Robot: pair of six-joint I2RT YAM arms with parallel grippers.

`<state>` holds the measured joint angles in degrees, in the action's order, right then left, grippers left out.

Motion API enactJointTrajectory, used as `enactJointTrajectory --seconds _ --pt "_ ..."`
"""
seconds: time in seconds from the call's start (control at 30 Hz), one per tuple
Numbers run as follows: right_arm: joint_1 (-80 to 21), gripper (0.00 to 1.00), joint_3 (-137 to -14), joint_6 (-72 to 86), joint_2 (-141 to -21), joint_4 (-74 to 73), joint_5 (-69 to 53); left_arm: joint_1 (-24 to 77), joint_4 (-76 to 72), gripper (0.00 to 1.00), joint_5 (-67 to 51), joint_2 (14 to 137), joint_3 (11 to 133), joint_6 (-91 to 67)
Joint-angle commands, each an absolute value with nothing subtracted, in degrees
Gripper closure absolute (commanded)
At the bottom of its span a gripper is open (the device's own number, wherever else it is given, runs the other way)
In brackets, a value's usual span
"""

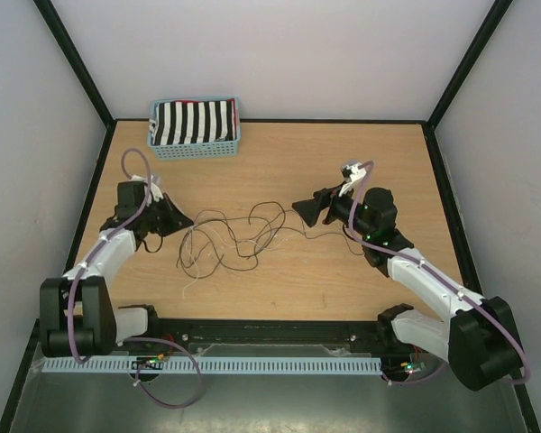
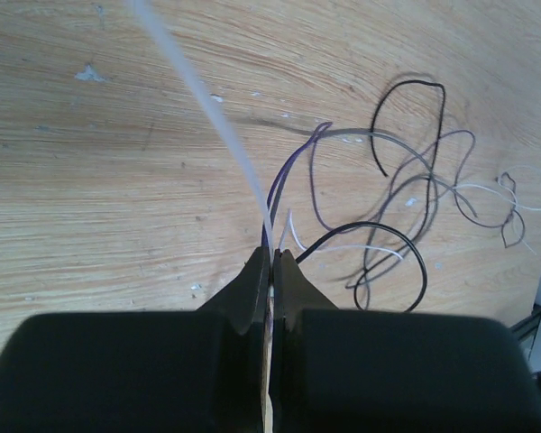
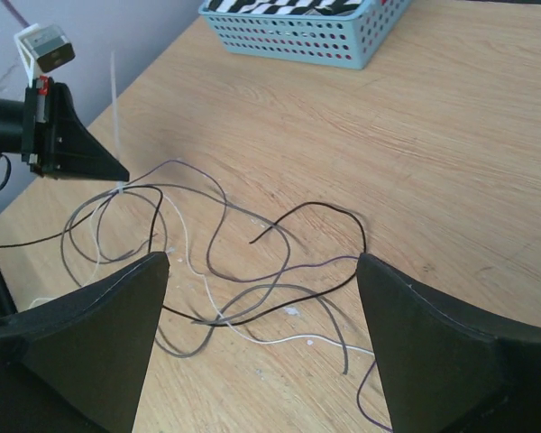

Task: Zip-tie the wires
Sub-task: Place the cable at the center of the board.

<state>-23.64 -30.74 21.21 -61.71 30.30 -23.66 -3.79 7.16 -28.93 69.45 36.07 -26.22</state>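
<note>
The wires [image 1: 234, 236] lie in loose dark and pale loops on the wooden table [image 1: 361, 162], between the two grippers. My left gripper [image 1: 187, 221] is shut on a thin white zip tie [image 2: 207, 108] at the left end of the wires. The strip rises away from the shut jaws [image 2: 272, 254], and a purple wire [image 2: 293, 167] runs to the tips beside it. In the right wrist view the left gripper [image 3: 117, 173] holds the zip tie [image 3: 114, 99] upright where several wires meet. My right gripper [image 3: 261, 262] is wide open above the wire loops [image 3: 279, 271], touching nothing; it also shows in the top view [image 1: 299, 207].
A blue perforated basket [image 1: 194, 126] holding black-and-white striped cloth stands at the back left; it also shows in the right wrist view [image 3: 298, 32]. Walls enclose the table on three sides. A black rail [image 1: 270, 332] runs along the near edge.
</note>
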Motion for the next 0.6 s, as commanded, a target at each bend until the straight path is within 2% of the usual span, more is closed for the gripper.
enactJointTrajectory --seconds 0.0,0.4,0.57 --pt "-23.5 0.04 -29.5 19.4 -60.0 30.4 -19.0 -3.4 1.8 1.00 -25.2 73.0 34.3 -27.3" --pt "-23.4 0.02 -27.8 17.4 -58.8 30.9 -15.4 -3.2 -10.3 1.00 -23.6 89.7 36.4 -24.8" --pt "-23.5 0.00 -27.4 16.8 -58.7 30.5 -13.9 -3.1 -10.8 0.94 -23.3 93.4 39.4 -23.3"
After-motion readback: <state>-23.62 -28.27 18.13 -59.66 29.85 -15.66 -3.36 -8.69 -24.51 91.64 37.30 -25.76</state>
